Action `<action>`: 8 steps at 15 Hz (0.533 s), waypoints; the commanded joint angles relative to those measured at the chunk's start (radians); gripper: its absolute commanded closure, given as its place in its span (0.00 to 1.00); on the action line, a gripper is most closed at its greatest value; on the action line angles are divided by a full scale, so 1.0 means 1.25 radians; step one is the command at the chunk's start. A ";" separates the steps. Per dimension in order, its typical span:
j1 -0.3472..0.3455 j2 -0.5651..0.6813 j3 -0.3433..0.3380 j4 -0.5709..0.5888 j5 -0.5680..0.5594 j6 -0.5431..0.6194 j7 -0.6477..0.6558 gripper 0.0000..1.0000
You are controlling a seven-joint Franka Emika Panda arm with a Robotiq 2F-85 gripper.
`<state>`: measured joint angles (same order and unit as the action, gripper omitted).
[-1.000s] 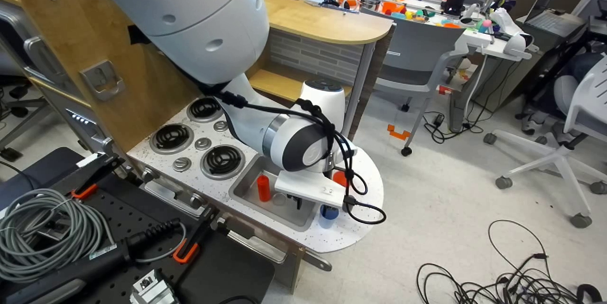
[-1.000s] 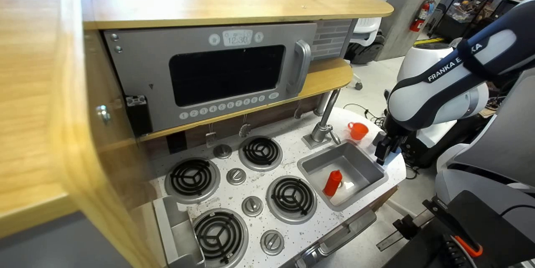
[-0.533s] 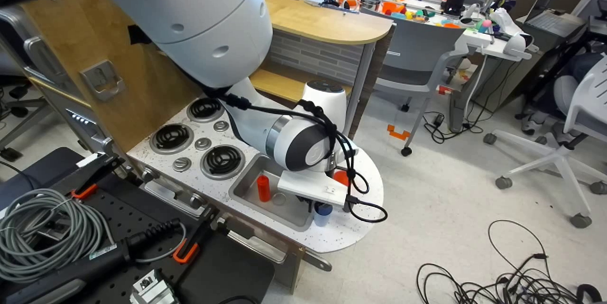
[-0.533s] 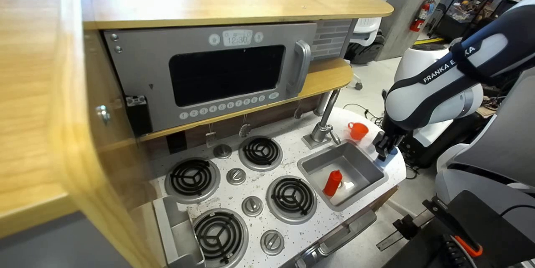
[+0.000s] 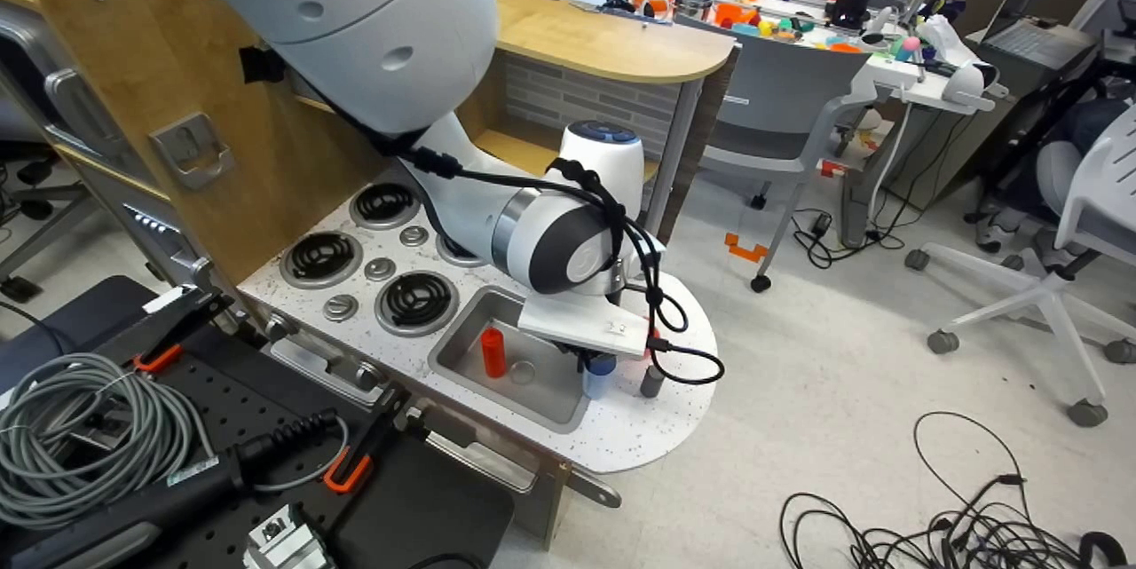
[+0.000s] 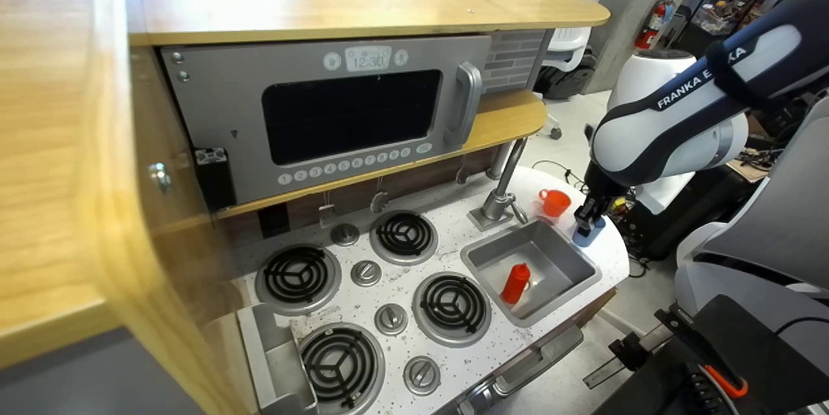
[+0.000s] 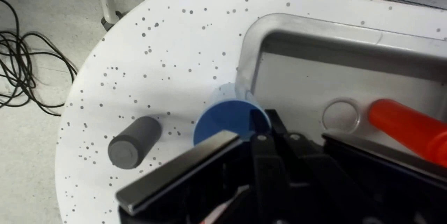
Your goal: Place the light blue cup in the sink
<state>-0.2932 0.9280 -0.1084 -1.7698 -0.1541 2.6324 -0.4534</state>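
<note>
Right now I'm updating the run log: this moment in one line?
light blue cup: at edge of sink, lift unclear | gripper: shut on cup's rim | red bottle: in sink | placement: pending

Looks like a robotics lab, going by the arm (image 5: 390, 36), laptop (image 5: 1034, 45), chairs (image 5: 777, 76), cables (image 5: 27, 454), extinguisher (image 6: 654, 20) and cluttered table (image 5: 934, 86), and holds a toy kitchen (image 6: 398, 285), plain from the microwave (image 6: 353, 117) with numbered buttons (image 6: 343, 166), the burners (image 6: 453, 308), knobs (image 6: 391, 319), faucet (image 6: 497, 208) and the sink (image 6: 547, 253) set in the counter (image 7: 181, 45).

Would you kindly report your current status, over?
End effector closed on light blue cup. Cup not yet in sink. Red bottle inside, possible obstacle.
</note>
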 commanded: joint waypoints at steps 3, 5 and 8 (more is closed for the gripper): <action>-0.004 -0.005 0.036 -0.028 -0.025 0.003 -0.033 0.99; 0.005 0.011 0.040 -0.020 -0.035 0.004 -0.046 0.99; 0.013 0.037 0.049 -0.002 -0.053 -0.003 -0.067 0.99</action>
<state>-0.2807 0.9447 -0.0591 -1.7958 -0.1801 2.6328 -0.5135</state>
